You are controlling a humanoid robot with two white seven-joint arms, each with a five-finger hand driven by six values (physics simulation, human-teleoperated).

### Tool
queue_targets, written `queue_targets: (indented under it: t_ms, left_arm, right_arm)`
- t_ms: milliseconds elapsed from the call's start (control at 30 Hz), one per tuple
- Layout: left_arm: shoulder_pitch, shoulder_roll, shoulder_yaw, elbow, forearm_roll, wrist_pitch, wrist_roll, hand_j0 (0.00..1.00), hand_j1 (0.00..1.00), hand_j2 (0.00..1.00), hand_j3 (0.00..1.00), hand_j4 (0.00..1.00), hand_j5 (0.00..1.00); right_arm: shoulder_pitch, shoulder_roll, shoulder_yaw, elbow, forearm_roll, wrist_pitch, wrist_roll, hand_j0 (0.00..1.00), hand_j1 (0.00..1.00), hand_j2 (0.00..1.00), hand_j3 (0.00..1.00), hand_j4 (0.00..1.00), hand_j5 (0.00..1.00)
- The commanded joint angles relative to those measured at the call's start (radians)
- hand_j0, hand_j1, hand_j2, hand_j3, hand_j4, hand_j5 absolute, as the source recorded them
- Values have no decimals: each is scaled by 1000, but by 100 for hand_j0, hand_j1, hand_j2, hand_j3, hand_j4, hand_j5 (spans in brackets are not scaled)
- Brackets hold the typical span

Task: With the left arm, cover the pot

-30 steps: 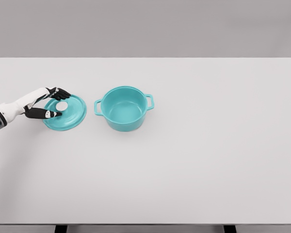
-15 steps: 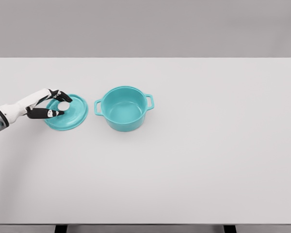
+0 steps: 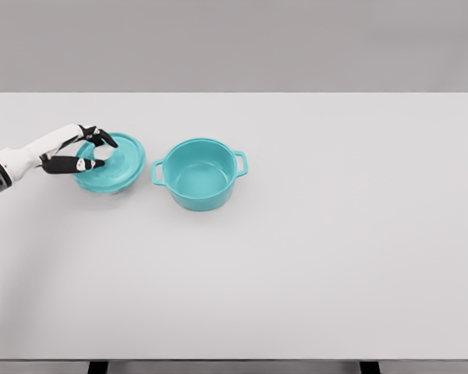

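One lid (image 3: 113, 165), one pot (image 3: 200, 174)

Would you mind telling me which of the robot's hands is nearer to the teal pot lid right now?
Left. The left hand is closed on the teal lid at its knob, left of the pot; the right hand is out of view.

**One head camera, high and looking down**

A single view served, from the robot's head. It looked forward and down across the white table (image 3: 312, 257), far enough back to take in the table's full width and far edge, with grey wall behind. The left arm (image 3: 23, 160) entered at the picture's left edge.
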Motion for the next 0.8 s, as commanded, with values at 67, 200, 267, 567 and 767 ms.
queue_targets:
  t_ms: [67, 200, 267, 567, 767]
  left_arm:
    - [-5, 5, 4, -27, 7, 1, 0, 57, 57, 57, 57, 57, 57]
    - [-14, 19, 10, -76, 9, 1, 0, 57, 57, 57, 57, 57, 57]
    - [-15, 19, 11, -97, 9, 1, 0, 57, 57, 57, 57, 57, 57]
    - [-20, 17, 27, -165, 6, 1, 0, 57, 57, 57, 57, 57, 57]
    - [-17, 0, 27, -197, 0, 1, 3, 57, 57, 57, 57, 57, 57]
  right_arm:
    - [0, 0, 0, 0, 1, 0, 0, 100, 100, 100, 100, 100, 100]
    - [0, 0, 0, 0, 1, 0, 0, 100, 100, 100, 100, 100, 100]
    - [0, 0, 0, 0, 1, 0, 0, 100, 100, 100, 100, 100, 100]
    - [0, 0, 0, 0, 1, 0, 0, 100, 100, 100, 100, 100, 100]
    - [0, 0, 0, 0, 1, 0, 0, 100, 100, 100, 100, 100, 100]
